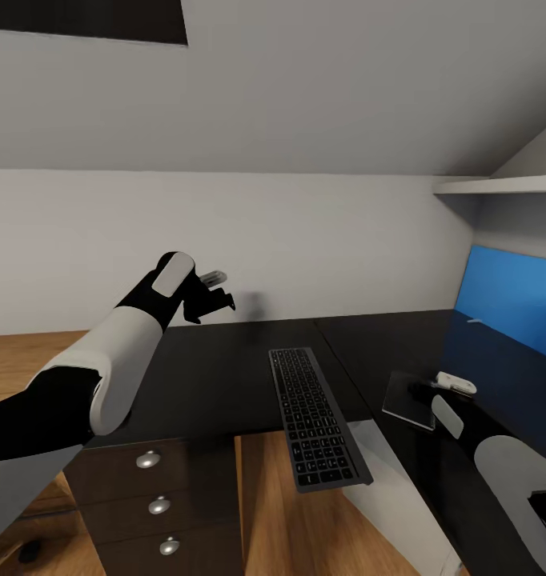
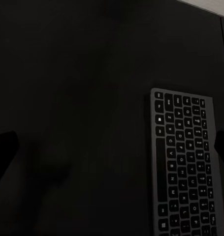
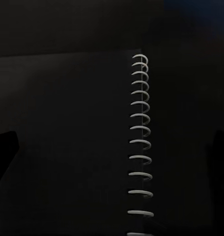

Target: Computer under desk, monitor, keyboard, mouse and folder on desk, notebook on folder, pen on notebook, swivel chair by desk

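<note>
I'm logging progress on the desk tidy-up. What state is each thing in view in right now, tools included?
keyboard: flat on the desk, near end overhanging its edge.
notebook: closed, flat on the desk.
drawers: all three shut.
left tool: open, empty, above the desk.
right tool: open, empty, over the notebook.

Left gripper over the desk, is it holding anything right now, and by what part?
Nothing. The left gripper hangs open above the black desk, apart from the keyboard.
</note>
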Motion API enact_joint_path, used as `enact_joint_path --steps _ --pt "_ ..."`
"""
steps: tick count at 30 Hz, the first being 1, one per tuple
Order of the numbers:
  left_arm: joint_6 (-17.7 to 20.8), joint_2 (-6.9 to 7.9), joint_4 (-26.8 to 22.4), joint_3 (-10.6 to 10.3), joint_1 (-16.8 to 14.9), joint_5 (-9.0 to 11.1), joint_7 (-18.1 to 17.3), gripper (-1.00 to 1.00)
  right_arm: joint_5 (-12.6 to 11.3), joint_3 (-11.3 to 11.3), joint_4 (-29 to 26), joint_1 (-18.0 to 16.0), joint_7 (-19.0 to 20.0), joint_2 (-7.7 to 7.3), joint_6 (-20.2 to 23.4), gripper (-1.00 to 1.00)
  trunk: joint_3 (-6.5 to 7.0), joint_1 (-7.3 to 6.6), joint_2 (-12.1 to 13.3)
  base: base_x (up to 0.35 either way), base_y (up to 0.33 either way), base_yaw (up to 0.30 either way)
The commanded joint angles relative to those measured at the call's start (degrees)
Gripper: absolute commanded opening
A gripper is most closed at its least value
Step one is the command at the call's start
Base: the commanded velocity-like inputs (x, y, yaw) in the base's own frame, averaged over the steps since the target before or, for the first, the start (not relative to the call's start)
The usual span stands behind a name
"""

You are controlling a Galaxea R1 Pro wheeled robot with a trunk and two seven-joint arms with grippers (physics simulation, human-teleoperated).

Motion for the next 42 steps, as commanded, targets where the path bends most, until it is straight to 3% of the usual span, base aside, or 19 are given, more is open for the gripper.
enact_joint_path --steps 1,15,16,21,42 --pt "0.1 0.04 -0.1 -0.3 0.0 0.6 0.5 1.00 -1.0 0.3 0.5 0.0 -0.5 -0.06 0.5 1.00 -0.08 0.00 0.0 0.000 0.000 0.000" --pt "0.0 -0.06 0.2 -0.3 0.0 0.8 0.3 1.00 -1.0 0.2 0.1 0.0 -0.5 -0.12 -0.7 1.00 -0.08 0.00 0.0 0.093 0.000 0.000" --pt "-0.1 -0.10 0.3 -0.4 0.0 0.8 0.3 1.00 -1.0 0.1 0.1 0.0 -0.6 -0.10 -3.5 1.00 -0.08 0.00 0.0 0.013 0.000 0.000" --pt "-0.1 -0.13 0.4 -0.3 0.0 0.8 0.3 1.00 -1.0 0.1 0.1 0.0 -0.6 -0.07 -6.4 1.00 -0.08 0.00 0.0 0.005 0.000 0.000" --pt "-0.1 -0.14 0.4 -0.3 0.0 0.8 0.3 1.00 -1.0 0.2 0.1 0.1 -0.6 -0.06 -7.2 1.00 -0.08 0.00 0.0 0.084 0.000 0.000"
